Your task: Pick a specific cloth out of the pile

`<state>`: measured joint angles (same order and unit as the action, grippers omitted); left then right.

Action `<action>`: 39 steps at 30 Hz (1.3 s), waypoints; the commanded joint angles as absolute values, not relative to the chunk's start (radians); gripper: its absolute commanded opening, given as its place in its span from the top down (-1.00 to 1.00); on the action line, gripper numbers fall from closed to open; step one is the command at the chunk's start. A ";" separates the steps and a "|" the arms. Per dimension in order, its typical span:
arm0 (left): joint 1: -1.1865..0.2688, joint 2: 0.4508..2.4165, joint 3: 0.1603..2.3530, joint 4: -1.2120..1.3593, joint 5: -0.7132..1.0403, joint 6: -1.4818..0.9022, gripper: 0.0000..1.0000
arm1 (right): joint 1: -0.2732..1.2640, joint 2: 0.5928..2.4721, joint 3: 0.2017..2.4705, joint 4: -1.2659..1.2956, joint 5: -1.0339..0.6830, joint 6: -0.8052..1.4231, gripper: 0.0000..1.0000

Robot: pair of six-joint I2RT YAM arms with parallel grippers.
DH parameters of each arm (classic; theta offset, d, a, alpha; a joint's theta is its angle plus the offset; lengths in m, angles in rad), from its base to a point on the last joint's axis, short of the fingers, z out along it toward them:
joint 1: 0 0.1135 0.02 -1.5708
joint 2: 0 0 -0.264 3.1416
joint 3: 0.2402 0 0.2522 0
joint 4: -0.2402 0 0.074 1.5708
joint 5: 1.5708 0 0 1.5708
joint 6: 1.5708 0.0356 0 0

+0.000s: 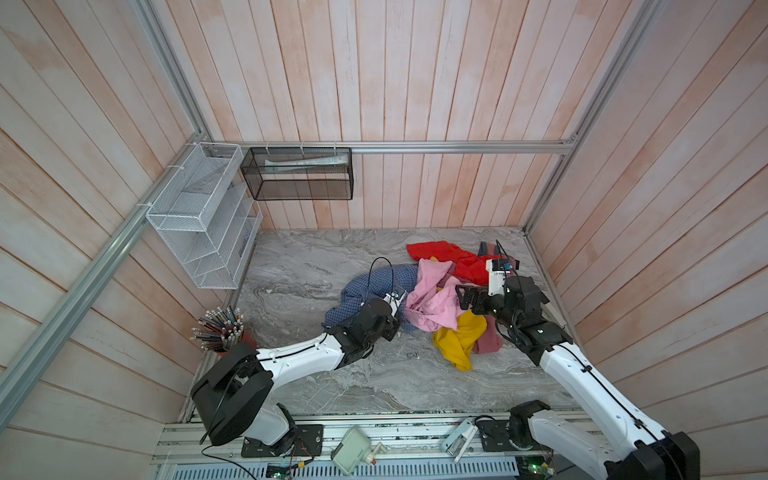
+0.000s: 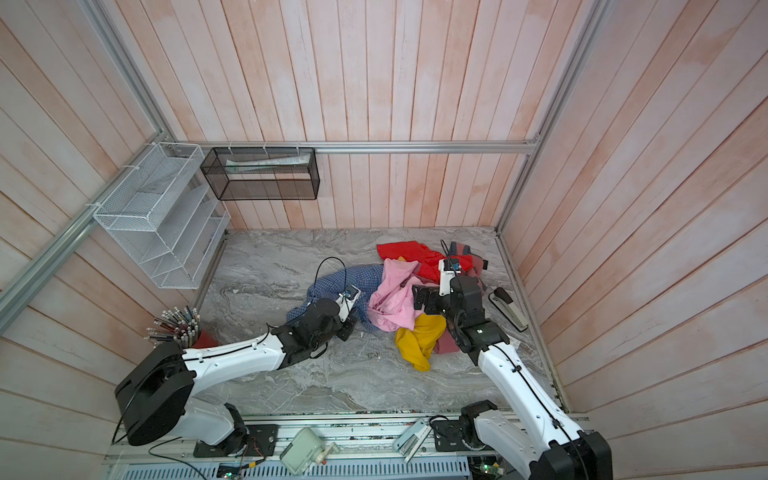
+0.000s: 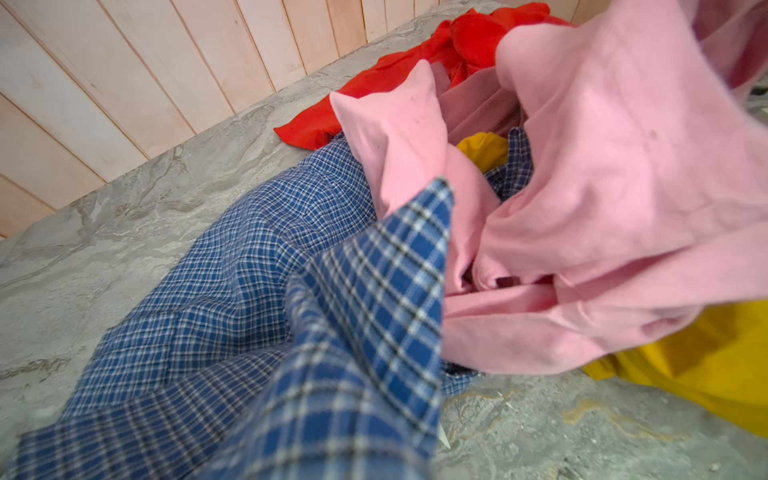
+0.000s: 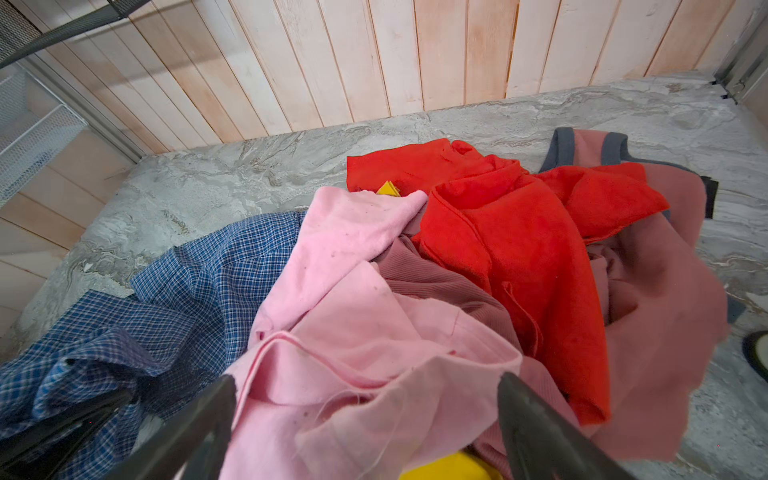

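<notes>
The cloth (image 1: 365, 286) (image 2: 332, 282) is a blue-and-white check shirt, spread on the marble table at the left side of the pile (image 1: 451, 291). My left gripper (image 1: 398, 322) (image 2: 351, 326) sits low at the shirt's right edge, beside the pink garment (image 1: 432, 299). It is shut on a fold of the cloth. In the left wrist view that fold (image 3: 374, 316) rises up to the lens and hides the jaws. My right gripper (image 1: 464, 298) (image 4: 365, 390) hovers open over the pink garment (image 4: 353, 332), with its dark fingers (image 4: 536, 428) wide apart.
The pile also holds a red garment (image 1: 444, 253), a mustard-yellow one (image 1: 461, 340) and a dusty-rose one (image 1: 490, 343). A stapler (image 2: 509, 307) lies by the right wall. A red cup of pencils (image 1: 220, 332) stands front left. A white wire rack (image 1: 203, 216) and a black mesh basket (image 1: 297, 174) hang on the walls.
</notes>
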<state>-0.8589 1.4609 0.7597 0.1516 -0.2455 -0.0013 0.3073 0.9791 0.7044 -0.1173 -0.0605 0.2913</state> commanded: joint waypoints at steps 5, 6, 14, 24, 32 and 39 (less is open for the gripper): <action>-0.818 1.459 0.738 0.098 -0.276 -0.047 1.00 | 0.311 0.986 0.700 -0.092 -0.062 0.279 -0.96; -0.805 1.469 0.750 0.096 -0.257 -0.035 1.00 | 0.311 0.988 0.698 -0.093 -0.062 0.276 -0.96; -0.781 1.747 0.925 0.059 -0.197 0.164 0.35 | 0.310 0.992 0.699 -0.104 -0.058 0.265 -0.96; -0.790 1.904 0.972 0.003 -0.212 0.172 -0.68 | 0.310 0.960 0.706 -0.162 -0.011 0.239 -0.96; -0.790 2.074 1.131 -0.191 -0.260 0.087 0.47 | 0.310 0.971 0.723 -0.178 -0.001 0.238 -0.96; -0.790 1.924 1.027 -0.149 -0.249 0.060 1.00 | 0.310 0.993 0.716 -0.149 -0.013 0.247 -0.96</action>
